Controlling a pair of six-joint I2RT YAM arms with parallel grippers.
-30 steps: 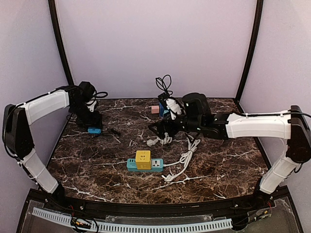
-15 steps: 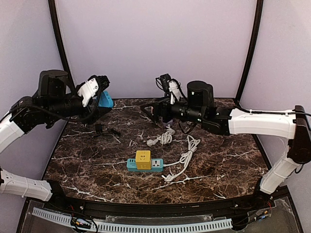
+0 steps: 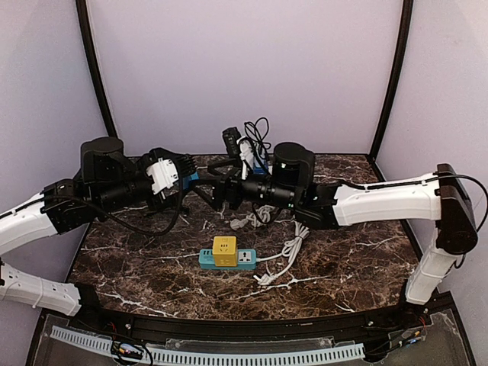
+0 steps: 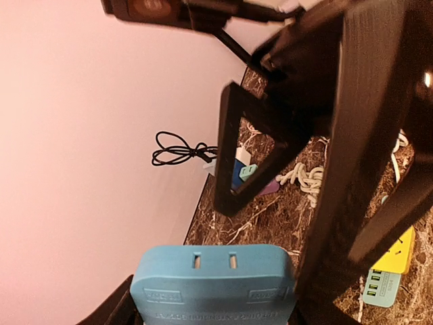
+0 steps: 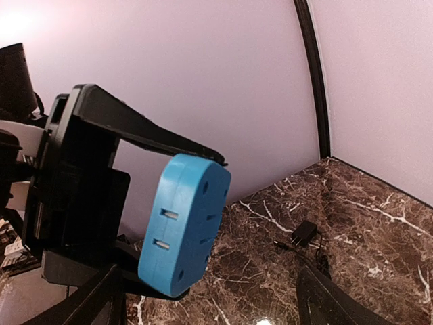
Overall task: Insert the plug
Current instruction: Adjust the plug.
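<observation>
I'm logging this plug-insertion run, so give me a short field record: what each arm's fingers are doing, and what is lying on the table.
left gripper: raised off the table, shut on the blue adapter, slotted face toward the other arm
right gripper: raised opposite it, open, holding nothing
table: teal power strip with a yellow cube on it; white cable lying to its right

We see matching arms: the left arm (image 3: 27,219) and the right arm (image 3: 381,200) wear white shells over long links, with black drum-shaped joints between. What seems a thin black cable (image 3: 469,178) trails at far right; the jaws are black.
</observation>
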